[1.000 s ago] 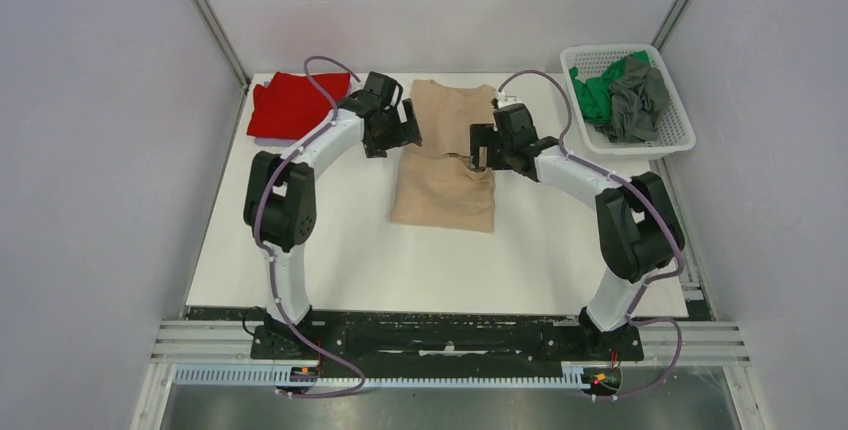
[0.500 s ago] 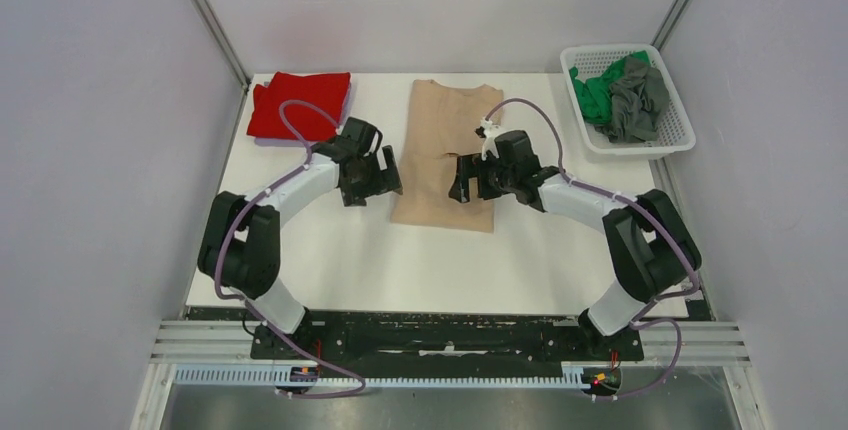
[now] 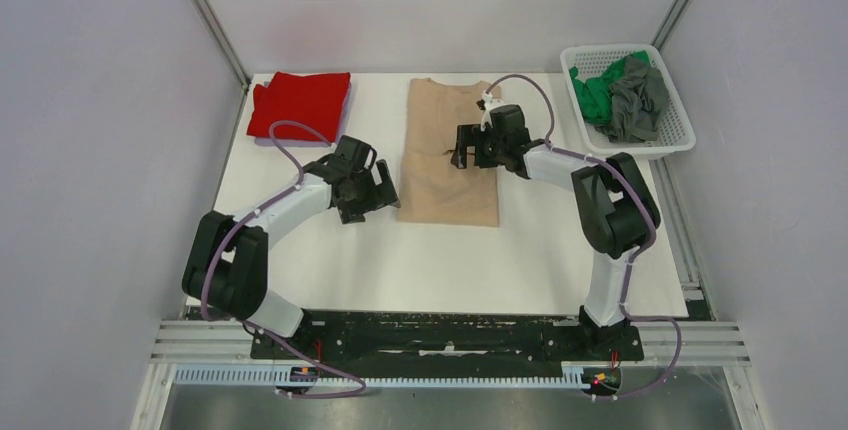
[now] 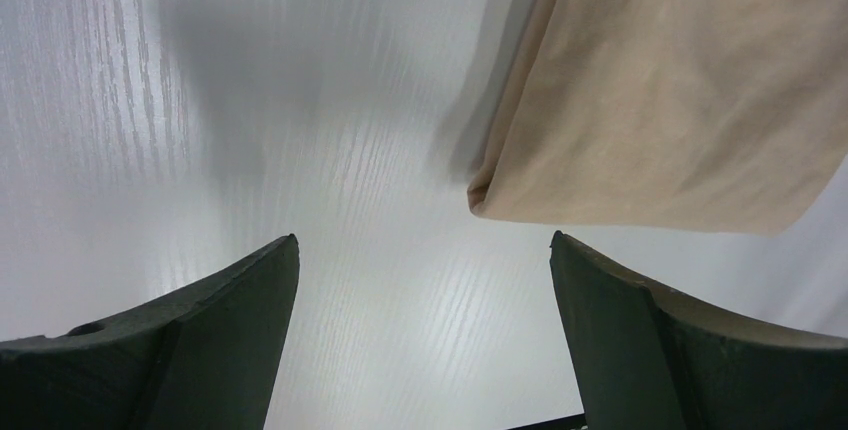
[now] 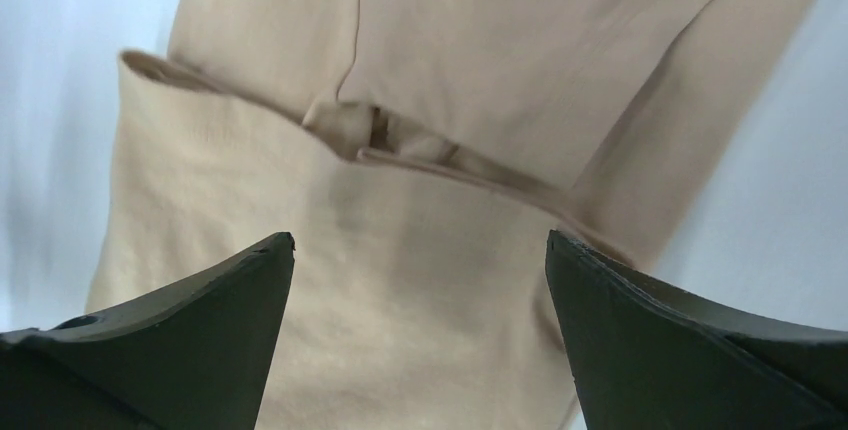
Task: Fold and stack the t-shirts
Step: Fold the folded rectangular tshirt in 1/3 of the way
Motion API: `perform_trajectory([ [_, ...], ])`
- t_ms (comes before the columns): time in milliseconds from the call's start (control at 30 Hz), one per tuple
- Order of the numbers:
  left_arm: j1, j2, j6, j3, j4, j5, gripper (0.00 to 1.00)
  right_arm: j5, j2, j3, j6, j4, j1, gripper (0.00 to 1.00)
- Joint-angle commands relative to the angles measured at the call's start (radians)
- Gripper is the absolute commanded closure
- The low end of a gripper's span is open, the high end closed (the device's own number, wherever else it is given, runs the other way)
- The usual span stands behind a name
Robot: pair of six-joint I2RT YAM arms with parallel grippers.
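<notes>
**White worktop, beige shirt between two open sets of jaws**

A white worktop [image 3: 330, 250] sat inside pale grey walls, with both arms bolted at its near edge. A beige t-shirt [image 3: 450, 185] lay flat down the middle of it, folded into a long narrow strip running from far to near. A folded red t-shirt [image 3: 300, 103] lay at the far left corner, well apart from the beige one. At the far right corner stood a white mesh basket [image 3: 672, 140] holding a crumpled green t-shirt [image 3: 593, 95] and a grey t-shirt [image 3: 640, 100].

The left arm [image 3: 290, 205] reached in low. Its jaws stood wide open over bare worktop just beside the beige shirt's left edge. In the left wrist view the shirt's near corner lay ahead and slightly right of the gap, untouched.

The right arm [image 3: 560, 162] stretched across the shirt's right side. Its jaws were also wide open and gripped nothing, hanging above the cloth. In the right wrist view a folded edge and a small pucker crossed the cloth beyond the jaws.
</notes>
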State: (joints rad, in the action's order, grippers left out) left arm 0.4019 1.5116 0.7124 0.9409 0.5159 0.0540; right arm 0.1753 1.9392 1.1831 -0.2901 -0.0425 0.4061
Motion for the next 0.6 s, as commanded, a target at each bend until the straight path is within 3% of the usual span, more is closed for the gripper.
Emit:
perform_trajectory([
  [0, 0.003, 0.022, 0.045, 0.013, -0.054, -0.009, 0.00, -0.032, -0.047, 0.075, 0.057, 0.008, -0.013, 0.02],
  [167, 0.004, 0.072, 0.059, 0.009, -0.132, 0.068, 0.09, -0.050, -0.231, -0.100, 0.082, 0.012, -0.013, 0.02],
  [400, 0.021, 0.145, 0.061, -0.002, -0.191, 0.117, 0.34, -0.079, -0.453, -0.384, -0.017, 0.027, -0.056, 0.02],
  [567, 0.051, 0.193, 0.063, 0.000, -0.208, 0.147, 0.52, -0.073, -0.540, -0.482, -0.034, 0.030, -0.078, 0.02],
])
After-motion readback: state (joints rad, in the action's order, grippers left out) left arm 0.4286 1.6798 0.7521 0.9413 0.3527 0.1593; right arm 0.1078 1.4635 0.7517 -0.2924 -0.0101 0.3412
